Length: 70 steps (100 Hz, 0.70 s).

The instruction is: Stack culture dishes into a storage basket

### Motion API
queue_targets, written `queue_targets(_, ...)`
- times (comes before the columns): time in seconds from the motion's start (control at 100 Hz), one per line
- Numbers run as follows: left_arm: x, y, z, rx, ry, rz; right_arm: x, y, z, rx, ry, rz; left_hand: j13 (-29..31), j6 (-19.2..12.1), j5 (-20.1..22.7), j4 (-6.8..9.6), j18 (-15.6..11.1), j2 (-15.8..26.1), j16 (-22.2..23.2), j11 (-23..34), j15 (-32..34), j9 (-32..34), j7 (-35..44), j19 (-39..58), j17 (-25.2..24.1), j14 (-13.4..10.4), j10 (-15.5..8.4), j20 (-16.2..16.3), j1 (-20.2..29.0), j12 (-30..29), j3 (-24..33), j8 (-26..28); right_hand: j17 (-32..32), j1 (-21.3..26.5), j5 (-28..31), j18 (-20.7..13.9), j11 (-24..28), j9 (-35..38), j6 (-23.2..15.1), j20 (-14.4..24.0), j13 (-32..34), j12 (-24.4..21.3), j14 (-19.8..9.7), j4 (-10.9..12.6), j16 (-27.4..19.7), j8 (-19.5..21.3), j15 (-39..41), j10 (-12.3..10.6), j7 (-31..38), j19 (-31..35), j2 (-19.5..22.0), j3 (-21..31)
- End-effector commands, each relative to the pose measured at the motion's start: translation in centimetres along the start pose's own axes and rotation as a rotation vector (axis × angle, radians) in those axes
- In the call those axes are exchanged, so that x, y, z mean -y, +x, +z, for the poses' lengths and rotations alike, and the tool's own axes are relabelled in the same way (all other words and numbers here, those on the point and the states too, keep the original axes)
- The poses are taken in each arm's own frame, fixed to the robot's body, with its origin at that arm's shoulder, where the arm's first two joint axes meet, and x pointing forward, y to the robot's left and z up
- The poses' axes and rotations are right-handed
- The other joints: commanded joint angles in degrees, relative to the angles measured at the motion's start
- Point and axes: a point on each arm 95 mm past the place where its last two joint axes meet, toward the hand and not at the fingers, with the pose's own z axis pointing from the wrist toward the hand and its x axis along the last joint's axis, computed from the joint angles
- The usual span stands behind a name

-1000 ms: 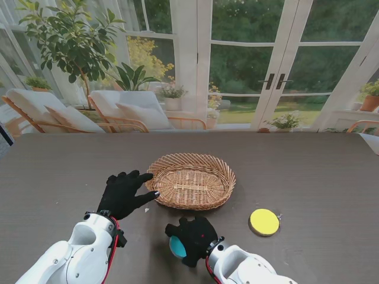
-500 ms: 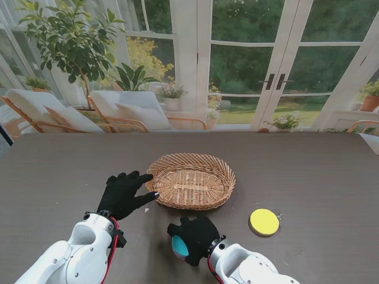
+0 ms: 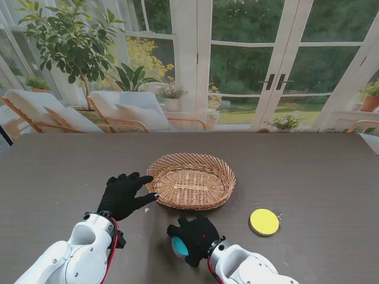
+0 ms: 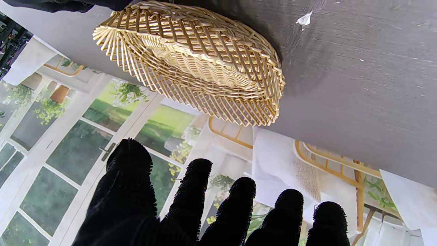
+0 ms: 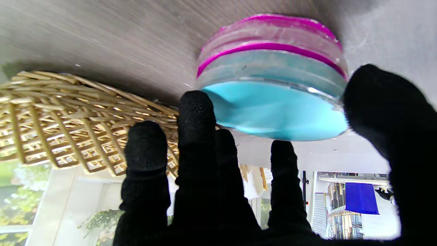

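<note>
Right hand (image 3: 193, 236) grips stacked round dishes (image 5: 273, 85), blue over pink.
Left hand (image 3: 123, 194) spread, holding nothing, beside oval wicker basket (image 3: 190, 180).

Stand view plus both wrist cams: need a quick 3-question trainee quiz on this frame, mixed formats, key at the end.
1. True or false: the wicker basket already holds a culture dish.
2. Which hand is closed on the blue dish? A) left hand B) right hand C) neither
3. Fill in: in the right wrist view, the dish under the blue one has a ____ rim.

Key
1. False. The basket looks empty in the stand view; the yellow dish sits on the table to its right, nearer to me.
2. B. The left hand is spread open, its fingertips by the basket's left rim.
3. Pink (magenta).
</note>
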Motion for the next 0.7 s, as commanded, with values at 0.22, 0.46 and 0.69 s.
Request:
queue_targets(0.22, -0.19, 0.05, -0.11, 0.002, -0.029, -0.006, 0.52, 0.14, -0.45, -0.007, 0.025, -0.016, 1.29, -0.49, 1.34, 1.88, -1.09, 3.40, 0.61, 0.05, 0.62, 1.53, 0.20, -1.23, -1.01, 0.33, 0.08, 0.78, 1.28, 0.66, -0.36, 0.36, 3.06, -0.76, -4.65, -1.75, 1.12, -5.54, 0.61, -1.05, -2.82, 0.45, 0.36, 1.13, -0.79, 0.32, -1.41, -0.04, -0.25, -1.39, 0.39, 4.17)
queue_targets(0.46, -0.23, 0.02, -0.09, 0.003, -0.034, -0.008, 0.79, 0.06, -0.32, -0.008, 0.028, -0.019, 1.41, -0.36, 1.54, 1.88, -1.00, 3.43, 0.63, 0.06, 0.66, 1.69, 0.25, -1.23, -1.01, 0.42, 0.41, 0.78, 1.29, 0.67, -0.36, 0.39, 2.59, -2.13, -5.61, -2.47, 1.37, -7.86, 0.93, -0.81, -4.07, 0.40, 0.03, 0.53, -0.70, -0.10, -1.10, 0.28, -1.52, -1.22, -0.31, 3.80)
queue_targets(0.69, -0.26, -0.05, -0.03, 0.003, -0.039, -0.009, 0.59, -0.14, -0.73, -0.005, 0.018, -0.003, 1.23, -0.26, 1.48, 1.87, -1.10, 3.40, 0.62, 0.10, 0.58, 1.76, 0.21, -1.23, -1.01, 0.49, 0.49, 0.77, 1.27, 0.69, -0.39, 0.40, 1.46, -4.09, -5.77, -1.76, 0.00, -10.00, 1.41, -0.67, -5.98, -0.72, 1.97, 0.00, -1.29, -1.96, -2.46, 0.33, -6.80, -1.91, 0.15, 2.79)
